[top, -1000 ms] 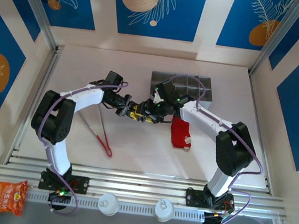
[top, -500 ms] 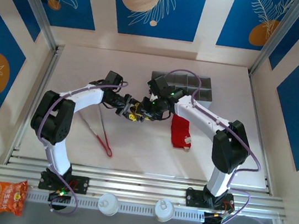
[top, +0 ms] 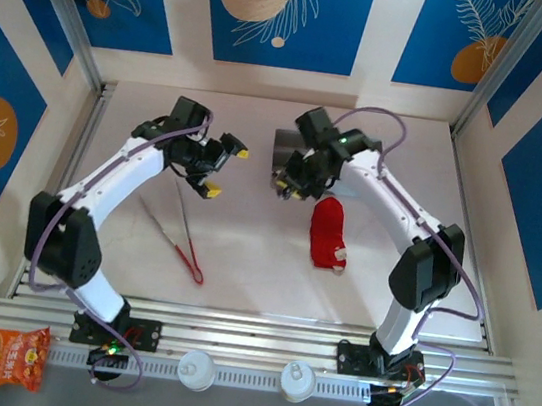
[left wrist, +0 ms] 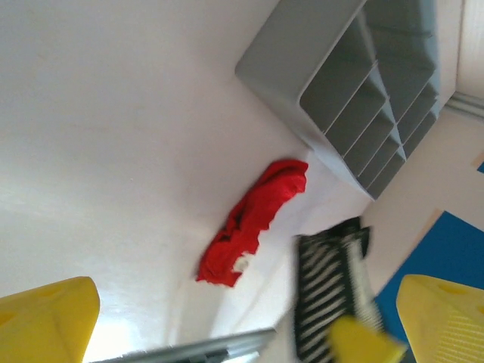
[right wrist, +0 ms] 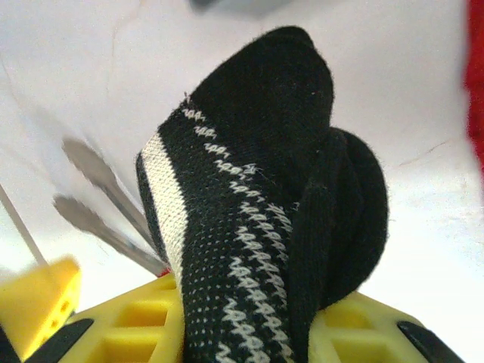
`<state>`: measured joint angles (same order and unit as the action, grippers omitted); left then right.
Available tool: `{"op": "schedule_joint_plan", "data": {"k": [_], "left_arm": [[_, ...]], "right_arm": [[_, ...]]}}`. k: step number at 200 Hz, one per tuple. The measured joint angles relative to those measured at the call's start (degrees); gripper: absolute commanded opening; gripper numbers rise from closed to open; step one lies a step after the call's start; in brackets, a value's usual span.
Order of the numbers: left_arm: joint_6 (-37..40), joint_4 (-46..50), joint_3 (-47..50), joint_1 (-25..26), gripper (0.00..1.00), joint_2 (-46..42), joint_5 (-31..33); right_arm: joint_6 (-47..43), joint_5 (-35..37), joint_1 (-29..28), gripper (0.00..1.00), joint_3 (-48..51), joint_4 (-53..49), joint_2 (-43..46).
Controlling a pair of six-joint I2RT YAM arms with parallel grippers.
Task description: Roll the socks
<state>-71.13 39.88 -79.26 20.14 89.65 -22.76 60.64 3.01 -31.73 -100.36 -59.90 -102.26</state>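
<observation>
The black sock with grey-white stripes [right wrist: 257, 219] is bunched up between the yellow fingers [right wrist: 125, 325] of my right gripper [right wrist: 249, 321], which is shut on it. From above, that gripper [top: 289, 180] hangs over the table just in front of the grey organiser. The left wrist view catches the same striped sock [left wrist: 329, 291] off the table. The red sock [top: 327, 233] lies crumpled on the table to the right of centre, also seen as red sock [left wrist: 253, 219]. My left gripper [top: 223, 170] is wide open with nothing in it, left of the black sock and apart from it.
A grey compartment organiser [left wrist: 355, 83] stands at the back, partly hidden under the right arm [top: 383, 194]. Red-handled metal tongs [top: 180, 236] lie left of centre. A snack bag [top: 12, 354] and two white caps [top: 195, 369] sit by the front rail.
My left gripper opened, let go of the black sock and drew back to the left. My right gripper kept the sock and carried it up and toward the organiser.
</observation>
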Motion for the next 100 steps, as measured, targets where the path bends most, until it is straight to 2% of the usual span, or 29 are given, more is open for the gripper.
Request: {"op": "schedule_joint_plan", "data": {"k": [29, 70, 100], "left_arm": [[6.6, 0.3, 4.4, 0.7, 0.97, -11.3, 7.7], [11.7, 1.1, 12.8, 1.1, 0.96, -25.8, 13.1], [13.0, 2.9, 15.6, 1.1, 0.95, -28.3, 13.5]], "right_arm": [[2.7, -0.4, 5.6, 0.0, -15.9, -6.3, -8.5], [5.6, -2.8, 7.3, 0.0, -41.1, -16.2, -27.2], [7.8, -5.8, 7.8, 0.0, -43.5, -16.9, -32.9]]}}
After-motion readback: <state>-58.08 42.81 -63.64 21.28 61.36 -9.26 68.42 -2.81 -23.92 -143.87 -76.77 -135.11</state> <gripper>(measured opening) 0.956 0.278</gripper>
